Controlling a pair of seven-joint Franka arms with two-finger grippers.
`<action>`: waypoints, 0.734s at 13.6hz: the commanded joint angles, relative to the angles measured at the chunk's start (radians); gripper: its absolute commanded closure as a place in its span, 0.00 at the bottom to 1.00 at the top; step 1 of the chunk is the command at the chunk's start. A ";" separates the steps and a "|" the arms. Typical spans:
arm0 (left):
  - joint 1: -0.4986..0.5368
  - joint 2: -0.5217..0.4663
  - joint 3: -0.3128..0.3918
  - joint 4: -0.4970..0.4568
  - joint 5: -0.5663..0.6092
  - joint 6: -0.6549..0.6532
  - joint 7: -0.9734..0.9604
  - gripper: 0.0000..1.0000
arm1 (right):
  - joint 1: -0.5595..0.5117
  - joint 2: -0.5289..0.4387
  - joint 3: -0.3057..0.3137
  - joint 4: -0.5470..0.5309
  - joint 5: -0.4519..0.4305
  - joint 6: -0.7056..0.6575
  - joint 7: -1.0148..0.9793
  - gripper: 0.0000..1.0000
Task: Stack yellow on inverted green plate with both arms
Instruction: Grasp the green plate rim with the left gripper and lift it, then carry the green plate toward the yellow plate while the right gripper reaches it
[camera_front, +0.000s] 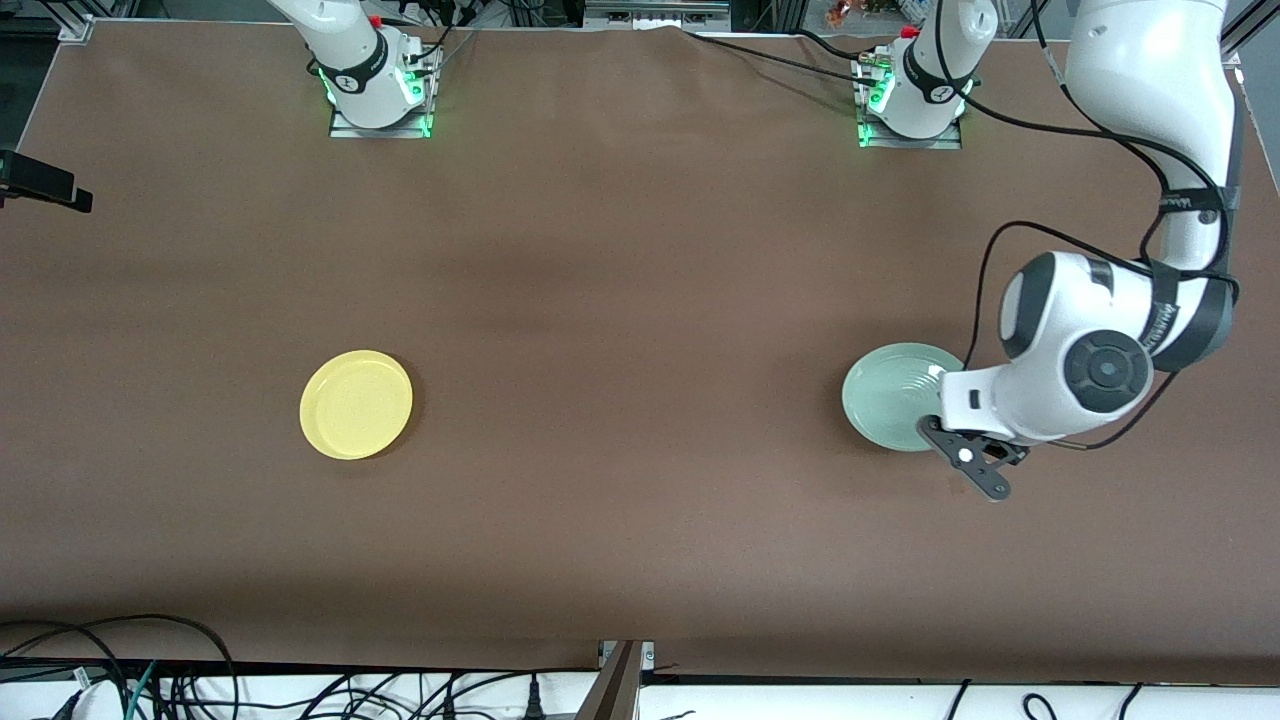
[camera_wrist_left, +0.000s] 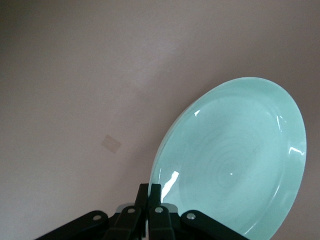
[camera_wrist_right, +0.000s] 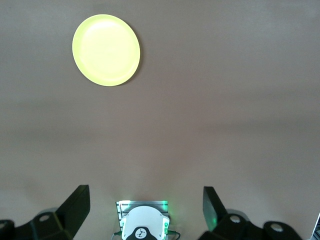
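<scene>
Left gripper (camera_front: 938, 425) lifting green plate (camera_front: 893, 394), fingers (camera_wrist_left: 155, 197) pressed together on plate rim at edge nearest front camera; plate concave side up, whole plate clear of brown table (camera_front: 640, 300), toward left arm's end. Yellow plate (camera_front: 356, 404) flat on table, rim up, well apart from green plate, toward right arm's end. Right gripper (camera_wrist_right: 145, 205) high above right arm's base (camera_wrist_right: 143, 226), fingers spread wide, holding nothing; right arm waits.
</scene>
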 joint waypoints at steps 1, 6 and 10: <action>-0.118 0.007 0.011 0.078 0.116 -0.110 -0.160 1.00 | -0.011 0.012 0.004 0.010 0.032 0.001 0.006 0.00; -0.359 0.007 0.017 0.085 0.320 -0.236 -0.484 1.00 | -0.014 0.087 0.002 0.008 0.040 0.001 0.006 0.00; -0.538 0.040 0.016 0.085 0.587 -0.343 -0.685 1.00 | -0.015 0.176 0.004 0.008 0.042 0.032 0.007 0.00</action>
